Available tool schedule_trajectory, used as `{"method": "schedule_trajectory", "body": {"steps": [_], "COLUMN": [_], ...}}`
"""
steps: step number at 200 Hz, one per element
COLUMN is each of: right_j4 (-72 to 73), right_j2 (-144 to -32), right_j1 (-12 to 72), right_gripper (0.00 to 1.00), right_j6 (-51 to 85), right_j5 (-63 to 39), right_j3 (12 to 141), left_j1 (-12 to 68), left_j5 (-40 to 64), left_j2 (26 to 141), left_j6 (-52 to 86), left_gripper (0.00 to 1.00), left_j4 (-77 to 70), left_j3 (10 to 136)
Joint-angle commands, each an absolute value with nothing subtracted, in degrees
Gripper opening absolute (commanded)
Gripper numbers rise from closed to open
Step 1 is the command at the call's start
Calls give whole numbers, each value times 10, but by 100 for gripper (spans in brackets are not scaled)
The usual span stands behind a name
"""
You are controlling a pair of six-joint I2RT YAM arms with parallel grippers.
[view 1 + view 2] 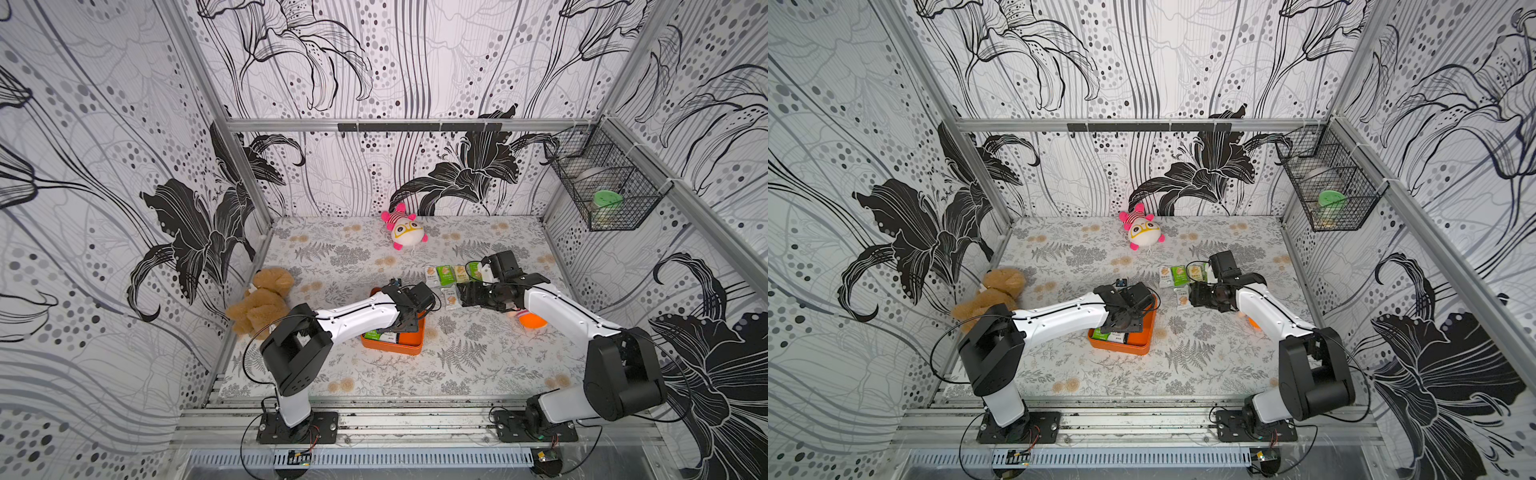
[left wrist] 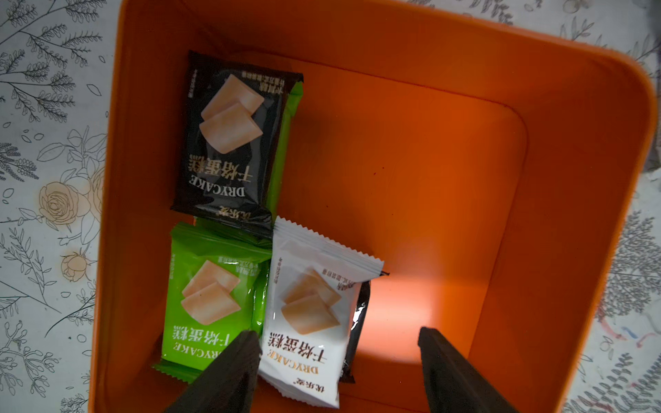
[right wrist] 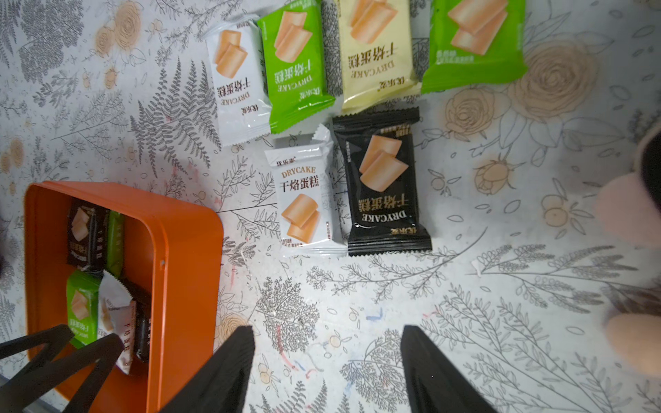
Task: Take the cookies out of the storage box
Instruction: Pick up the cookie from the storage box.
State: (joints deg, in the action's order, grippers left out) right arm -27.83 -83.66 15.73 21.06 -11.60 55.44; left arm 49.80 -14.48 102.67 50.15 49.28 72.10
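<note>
The orange storage box (image 1: 411, 347) (image 2: 572, 214) lies mid-table. Inside it are cookies: a black packet (image 2: 232, 143) lying on a green one, another green packet (image 2: 211, 304), and a white packet (image 2: 311, 314) lying over a second black one. My left gripper (image 2: 339, 339) (image 1: 392, 328) hangs open inside the box. The white packet sits between its jaws, against one finger (image 2: 246, 354) and clear of the other. Several cookies (image 3: 382, 182) (image 1: 444, 274) lie on the table beyond the box. My right gripper (image 3: 327, 339) (image 1: 460, 295) stands open above bare table beside them, with nothing between its jaws.
A brown teddy (image 1: 262, 299) sits at the left edge. A pink and white plush (image 1: 405, 230) lies at the back. An orange and pink plush (image 1: 532, 320) lies under my right arm. A black wire basket (image 1: 606, 183) hangs on the right wall.
</note>
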Motion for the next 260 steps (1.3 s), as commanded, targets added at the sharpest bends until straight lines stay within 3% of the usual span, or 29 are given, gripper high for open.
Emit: {"method": "schedule_trajectory", "body": {"steps": [1,205,260], "right_j4": [-290,-296,-300], "right_j2": [-847,-863,-859], "right_j1": [152,136,135], "right_gripper": [71,70,70], "right_j6": [187,176,181], "right_j5": [-113,-103,-103], "right_j3": [577,588,585], "left_j1": [494,488,488], "left_j5": [-143,-98,-88], "left_j2": [1041,1079,1076], "left_j6": [498,484,477], "left_gripper": [75,72,54], "left_j4": [478,446,429], "left_j3": [711,720,700]}}
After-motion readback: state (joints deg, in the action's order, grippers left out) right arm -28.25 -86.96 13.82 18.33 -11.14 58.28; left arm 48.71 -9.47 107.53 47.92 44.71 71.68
